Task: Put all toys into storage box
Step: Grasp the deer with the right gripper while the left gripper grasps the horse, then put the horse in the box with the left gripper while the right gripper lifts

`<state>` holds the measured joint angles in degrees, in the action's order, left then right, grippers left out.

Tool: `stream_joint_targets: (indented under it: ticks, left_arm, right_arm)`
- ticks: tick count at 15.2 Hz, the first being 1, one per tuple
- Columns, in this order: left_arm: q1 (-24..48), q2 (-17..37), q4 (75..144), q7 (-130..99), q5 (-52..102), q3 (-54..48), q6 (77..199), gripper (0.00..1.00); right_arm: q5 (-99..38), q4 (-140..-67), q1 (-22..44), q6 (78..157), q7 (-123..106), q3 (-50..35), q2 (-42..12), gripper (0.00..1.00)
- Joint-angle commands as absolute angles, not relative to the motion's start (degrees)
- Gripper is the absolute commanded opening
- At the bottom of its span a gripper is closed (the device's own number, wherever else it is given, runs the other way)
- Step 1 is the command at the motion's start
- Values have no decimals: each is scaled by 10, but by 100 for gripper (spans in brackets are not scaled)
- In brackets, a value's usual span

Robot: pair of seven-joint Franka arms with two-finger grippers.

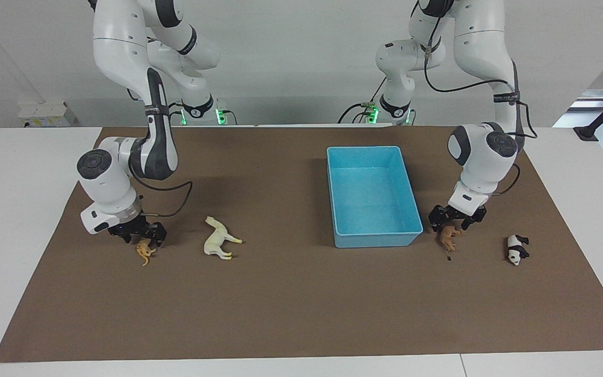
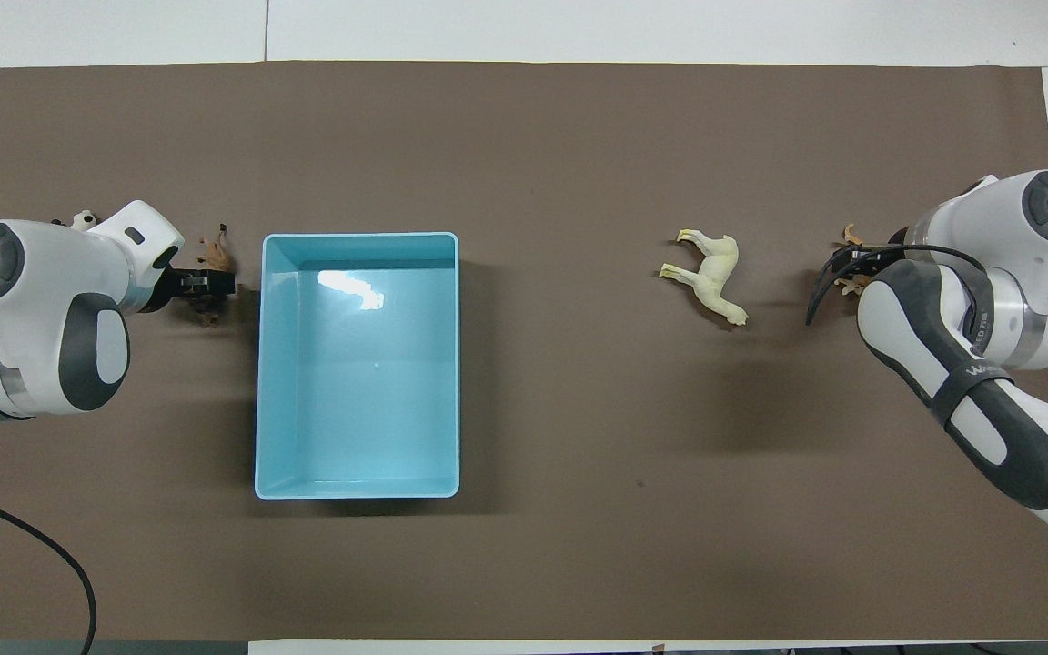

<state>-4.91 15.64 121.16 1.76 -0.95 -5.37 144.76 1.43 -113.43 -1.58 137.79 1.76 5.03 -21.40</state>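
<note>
Light blue rectangular plastic storage box, lidless and low-walled, on brown table mat, nothing inside. Left gripper down at small brown plastic lion figurine, just beside the box toward the left arm's end; fingers fully open, no grip. Black-and-white plastic panda figurine on the mat, apart from the lion, closer to that table end. Right gripper low over orange striped plastic tiger figurine; fingers wide, cannot tell whether closing. Cream-white plastic horse figurine on its side between tiger and box.
</note>
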Motion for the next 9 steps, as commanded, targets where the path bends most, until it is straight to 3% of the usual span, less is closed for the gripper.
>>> stream_joint_targets:
  ticks: [1, 2, 3, 4, 6, 7, 9]
  left_arm:
    - [-55, 163, 1214, 24, -19, -56, 1471, 100]
    - [-54, 166, 1216, 24, -19, -56, 1475, 99]
    - [-54, 165, 1216, 23, -19, -56, 1475, 91]
    - [-54, 165, 1215, 23, -19, -56, 1475, 72]
    - [-54, 165, 1214, 19, -18, -56, 1470, 23]
    - [-54, 165, 1211, 18, -18, -55, 1465, 11]
    - [-54, 165, 1196, 19, -18, -55, 1439, 0]
  right_arm:
    - [13, -1150, -26, 1400, 2, 45, -214, 0]
    - [12, -1150, -26, 1400, 2, 44, -214, 0]
    - [10, -1150, -26, 1400, 3, 44, -214, 0]
    - [7, -1150, -25, 1396, 4, 44, -213, 0]
    - [6, -1146, -24, 1390, 3, 44, -212, 0]
    - [6, -1142, -20, 1380, 4, 43, -208, 0]
    - [6, -1126, -11, 1350, 5, 43, -196, 0]
